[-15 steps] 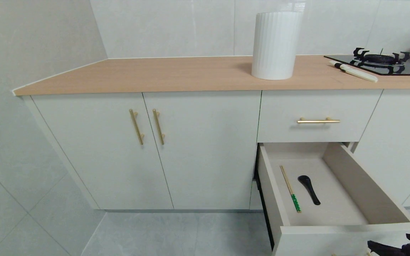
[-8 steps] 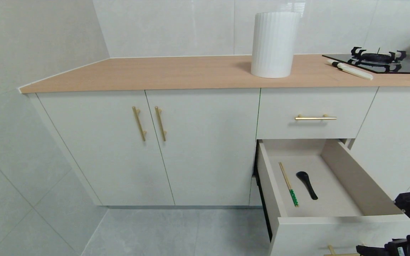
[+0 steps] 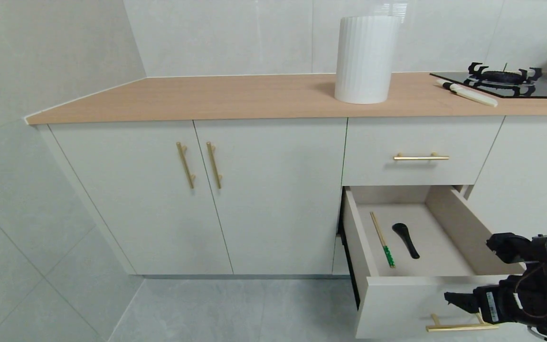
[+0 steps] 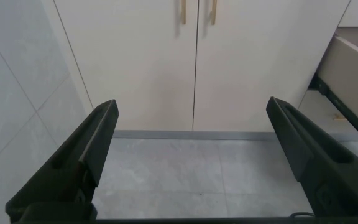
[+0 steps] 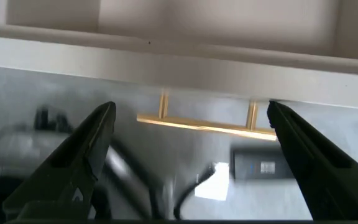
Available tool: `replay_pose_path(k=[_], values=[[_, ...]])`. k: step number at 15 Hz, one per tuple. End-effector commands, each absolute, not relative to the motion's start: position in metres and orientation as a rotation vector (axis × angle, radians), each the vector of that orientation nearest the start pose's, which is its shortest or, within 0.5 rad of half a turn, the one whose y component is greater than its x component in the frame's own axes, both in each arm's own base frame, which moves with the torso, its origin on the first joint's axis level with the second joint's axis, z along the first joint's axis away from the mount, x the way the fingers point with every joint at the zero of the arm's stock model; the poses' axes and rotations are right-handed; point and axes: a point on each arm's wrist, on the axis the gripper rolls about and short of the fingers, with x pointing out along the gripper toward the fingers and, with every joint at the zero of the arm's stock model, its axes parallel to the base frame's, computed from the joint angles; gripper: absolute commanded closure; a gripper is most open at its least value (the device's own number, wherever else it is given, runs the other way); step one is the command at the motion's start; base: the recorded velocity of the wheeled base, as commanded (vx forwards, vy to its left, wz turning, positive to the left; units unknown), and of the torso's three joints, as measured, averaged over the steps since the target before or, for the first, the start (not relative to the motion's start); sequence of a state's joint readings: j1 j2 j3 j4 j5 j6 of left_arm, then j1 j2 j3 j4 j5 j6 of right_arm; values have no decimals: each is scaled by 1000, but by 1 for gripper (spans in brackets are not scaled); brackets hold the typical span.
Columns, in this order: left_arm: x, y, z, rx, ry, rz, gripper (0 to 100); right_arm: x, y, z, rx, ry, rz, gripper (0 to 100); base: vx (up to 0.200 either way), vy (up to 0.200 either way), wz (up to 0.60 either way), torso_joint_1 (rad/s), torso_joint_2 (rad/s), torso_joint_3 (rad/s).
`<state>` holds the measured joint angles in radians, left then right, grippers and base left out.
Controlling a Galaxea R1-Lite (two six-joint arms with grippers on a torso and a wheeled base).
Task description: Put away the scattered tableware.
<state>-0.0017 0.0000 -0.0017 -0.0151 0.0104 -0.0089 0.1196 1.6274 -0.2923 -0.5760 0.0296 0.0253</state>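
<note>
Inside open drawer [image 3: 463, 228] — chopsticks [image 3: 381, 240], black spoon [image 3: 405, 240], left pincer [image 4: 191, 107] apart, right pincer [image 5: 191, 109] apart

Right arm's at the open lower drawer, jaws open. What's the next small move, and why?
Probably push the right gripper forward against the drawer front to slide it shut. The chopsticks and black spoon lie inside, the drawer stands pulled out, and the open jaws hold nothing, sitting right at its gold handle.
</note>
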Motion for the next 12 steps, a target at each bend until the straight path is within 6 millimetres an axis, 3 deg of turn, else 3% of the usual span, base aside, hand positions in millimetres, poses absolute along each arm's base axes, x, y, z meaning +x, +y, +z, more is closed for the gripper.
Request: replay_pose_path(k=[1, 12], values=[[-23, 0, 77, -9, -17, 9, 0, 217, 27, 65, -16, 800, 129, 0, 0, 0, 0, 0, 0, 0], [-23, 0, 77, -9, -17, 9, 0, 319, 35, 63, -8, 699, 118, 0, 0, 0, 0, 0, 0, 0]])
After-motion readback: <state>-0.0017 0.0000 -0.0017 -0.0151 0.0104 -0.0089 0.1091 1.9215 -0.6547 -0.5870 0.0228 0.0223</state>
